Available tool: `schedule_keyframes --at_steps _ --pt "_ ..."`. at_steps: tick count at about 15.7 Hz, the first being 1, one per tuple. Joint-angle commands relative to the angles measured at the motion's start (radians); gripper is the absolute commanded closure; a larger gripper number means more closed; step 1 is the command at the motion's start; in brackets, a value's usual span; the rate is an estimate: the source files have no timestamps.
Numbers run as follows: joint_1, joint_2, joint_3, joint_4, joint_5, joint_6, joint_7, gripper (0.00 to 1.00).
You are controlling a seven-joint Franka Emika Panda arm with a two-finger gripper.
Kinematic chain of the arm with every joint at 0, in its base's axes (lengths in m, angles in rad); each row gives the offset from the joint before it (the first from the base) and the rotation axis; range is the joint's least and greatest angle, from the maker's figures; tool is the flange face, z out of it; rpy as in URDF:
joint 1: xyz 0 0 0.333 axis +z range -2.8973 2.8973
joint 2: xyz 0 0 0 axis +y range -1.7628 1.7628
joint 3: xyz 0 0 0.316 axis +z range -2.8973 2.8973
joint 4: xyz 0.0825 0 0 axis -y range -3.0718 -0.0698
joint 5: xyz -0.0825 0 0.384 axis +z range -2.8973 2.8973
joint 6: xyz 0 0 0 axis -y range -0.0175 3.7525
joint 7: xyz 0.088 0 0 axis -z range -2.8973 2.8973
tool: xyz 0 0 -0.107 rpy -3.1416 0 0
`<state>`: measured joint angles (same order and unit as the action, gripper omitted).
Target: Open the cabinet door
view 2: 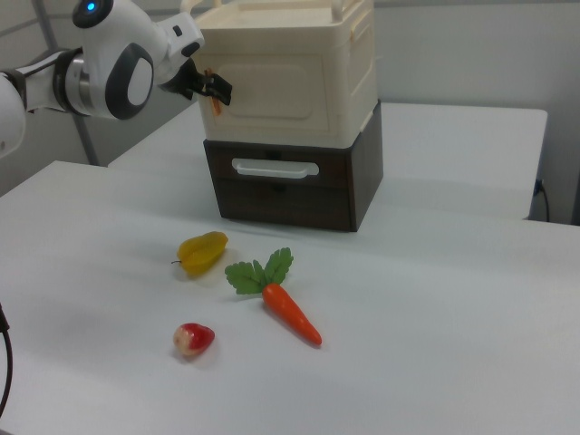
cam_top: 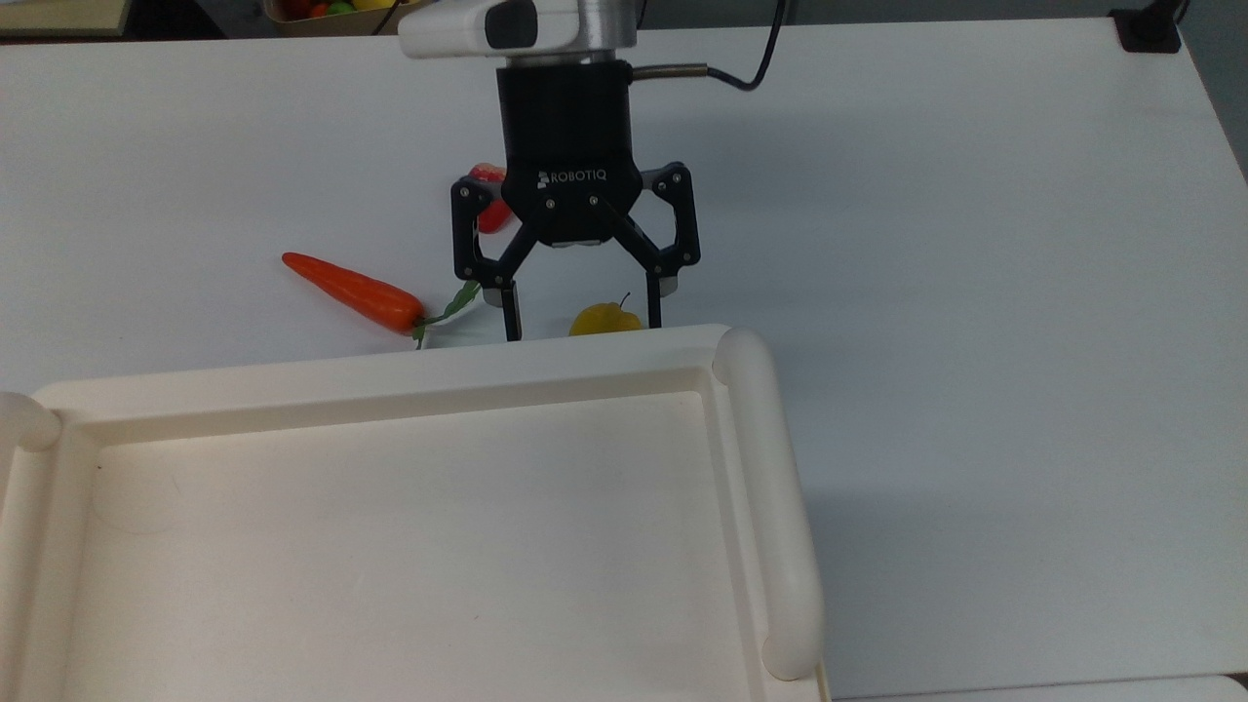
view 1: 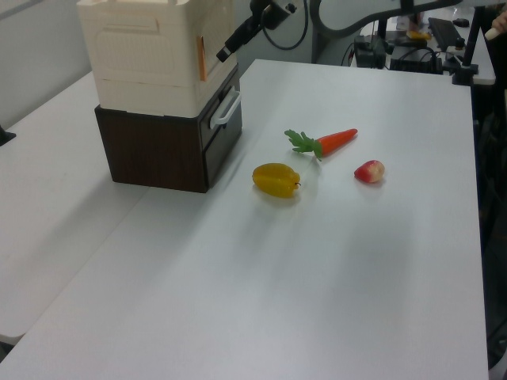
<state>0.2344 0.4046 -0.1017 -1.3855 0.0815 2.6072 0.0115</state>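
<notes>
One cream cabinet door (view 2: 272, 86), flat, shut, recessed panel.

carrot (view 2: 290, 310), yellow pepper (view 2: 202, 251) and red fruit (view 2: 193, 338) scattered before cabinet (view 2: 290, 118), table (view 2: 453, 362) beyond them bare

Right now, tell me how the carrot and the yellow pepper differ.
The carrot is long, tapered and orange; the yellow pepper is short, plump and yellow. The carrot has a broad green leafy top; the pepper shows just a thin dark stem. In the left view, the pepper lies nearer the cabinet, the carrot farther out. Both lie on their sides on the white table, untouched.
</notes>
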Motion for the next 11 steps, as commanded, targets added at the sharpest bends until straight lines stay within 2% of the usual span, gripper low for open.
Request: schedule_keyframes --at_steps 1,4,8,10,11 --pt "0.014 0.048 -0.010 0.033 -0.022 0.063 0.036 0.06" --pt "0.017 0.080 -0.009 0.049 -0.025 0.131 0.036 0.15" --pt "0.022 0.080 -0.010 0.054 -0.025 0.137 0.056 0.19" --pt "0.026 0.080 -0.010 0.054 -0.031 0.140 0.056 0.32" --pt "0.028 0.080 -0.010 0.054 -0.032 0.140 0.057 0.44"
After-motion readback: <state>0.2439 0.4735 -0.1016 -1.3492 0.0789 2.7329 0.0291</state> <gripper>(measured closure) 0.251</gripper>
